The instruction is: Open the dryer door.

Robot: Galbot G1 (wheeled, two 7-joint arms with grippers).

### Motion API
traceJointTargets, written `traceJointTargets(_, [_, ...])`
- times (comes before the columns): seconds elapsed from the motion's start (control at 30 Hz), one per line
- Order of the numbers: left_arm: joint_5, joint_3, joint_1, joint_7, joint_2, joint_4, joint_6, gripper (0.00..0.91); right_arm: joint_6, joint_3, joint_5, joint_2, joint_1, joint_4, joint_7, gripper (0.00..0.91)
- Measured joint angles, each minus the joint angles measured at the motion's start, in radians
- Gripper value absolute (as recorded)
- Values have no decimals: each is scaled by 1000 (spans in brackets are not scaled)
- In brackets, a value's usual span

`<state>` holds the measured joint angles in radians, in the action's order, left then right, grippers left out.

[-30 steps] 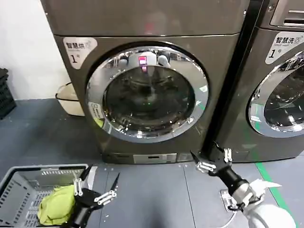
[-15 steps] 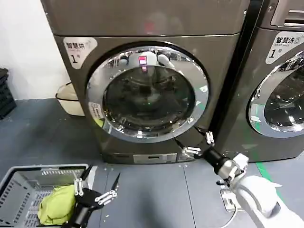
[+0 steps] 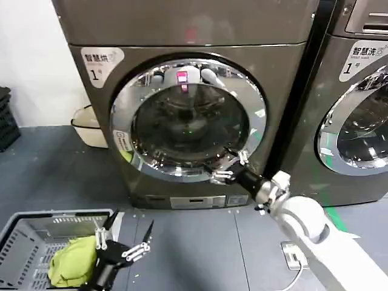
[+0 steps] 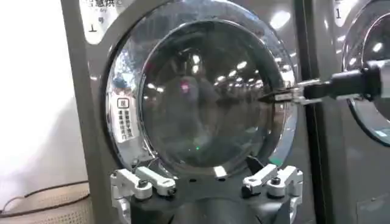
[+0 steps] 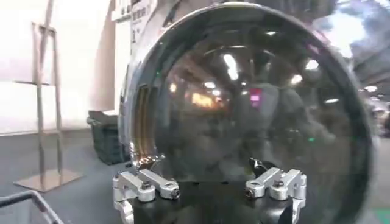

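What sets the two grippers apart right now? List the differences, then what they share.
The right gripper is raised against the lower right rim of the dryer door; the left gripper hangs low over the floor, beside the basket. The right arm is stretched forward toward the machine; the left one is drawn back near the body. Both have their fingers spread open and neither holds anything.

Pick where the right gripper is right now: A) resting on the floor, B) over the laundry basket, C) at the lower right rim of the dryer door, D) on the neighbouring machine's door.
C: in the head view the right gripper is open at the lower right of the chrome rim of the dryer door, while the left gripper hangs open low by the basket.
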<state>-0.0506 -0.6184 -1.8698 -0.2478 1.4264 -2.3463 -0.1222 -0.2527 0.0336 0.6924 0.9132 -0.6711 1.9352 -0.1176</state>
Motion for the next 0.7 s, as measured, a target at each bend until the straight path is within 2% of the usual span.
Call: traceJointTargets(0.7, [0, 4, 10, -3, 9, 10, 1, 907, -21, 184, 50, 74, 204, -135, 7, 907])
